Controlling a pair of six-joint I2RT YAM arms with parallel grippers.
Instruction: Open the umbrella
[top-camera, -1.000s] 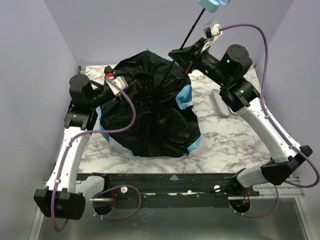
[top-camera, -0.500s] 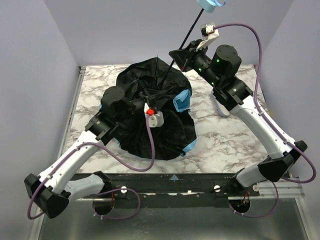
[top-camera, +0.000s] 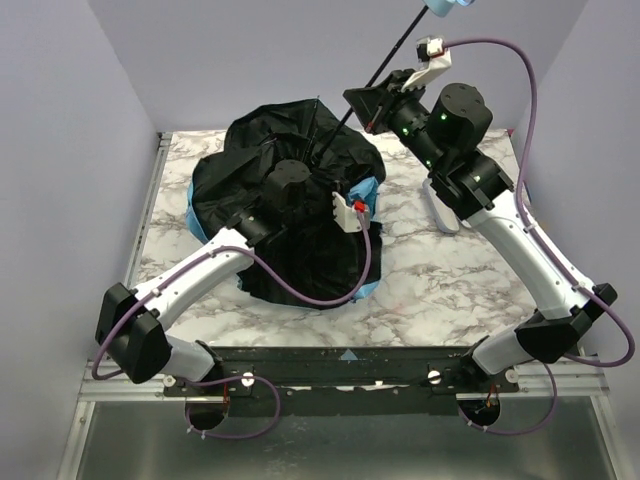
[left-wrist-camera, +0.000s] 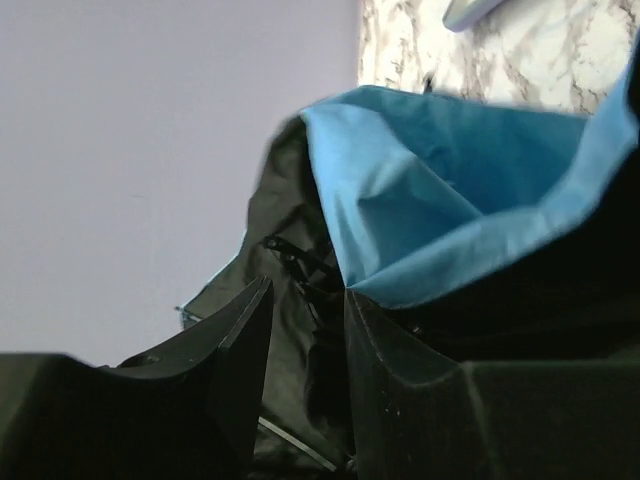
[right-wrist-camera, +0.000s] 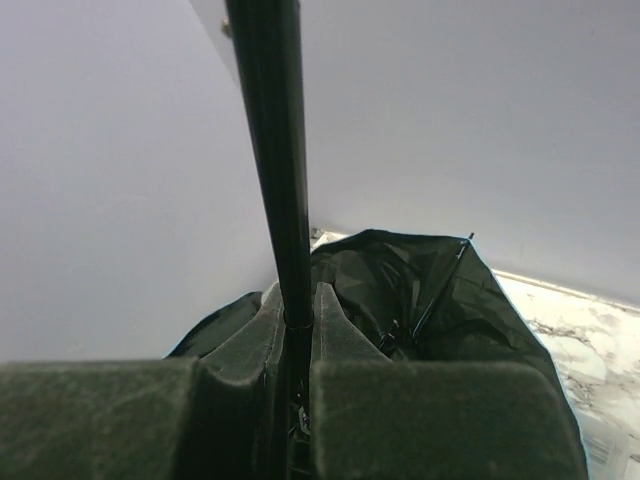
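The umbrella lies partly spread on the marble table (top-camera: 450, 285), its black inner canopy (top-camera: 250, 160) facing up and sky-blue fabric (top-camera: 368, 192) showing at the edge. Its thin black shaft (top-camera: 392, 55) slants up and right to the light-blue handle (top-camera: 447, 6). My right gripper (top-camera: 366, 106) is shut on the shaft (right-wrist-camera: 270, 120) just above the canopy (right-wrist-camera: 430, 290). My left gripper (top-camera: 330, 183) sits over the canopy's right side. In the left wrist view its jaws (left-wrist-camera: 308, 290) stand narrow around dark ribs and fabric, beside a blue fold (left-wrist-camera: 430, 170).
A grey loop-shaped object (top-camera: 440, 212) lies on the marble right of the canopy, under the right arm, and shows in the left wrist view (left-wrist-camera: 470, 10). Lilac walls close the back and both sides. A purple cable loops from each wrist.
The left arm swung from the canopy's left rim to its right side and its jaws narrowed. The right gripper shifted the shaft a little, so the handle sits farther right. The canopy bunched leftward.
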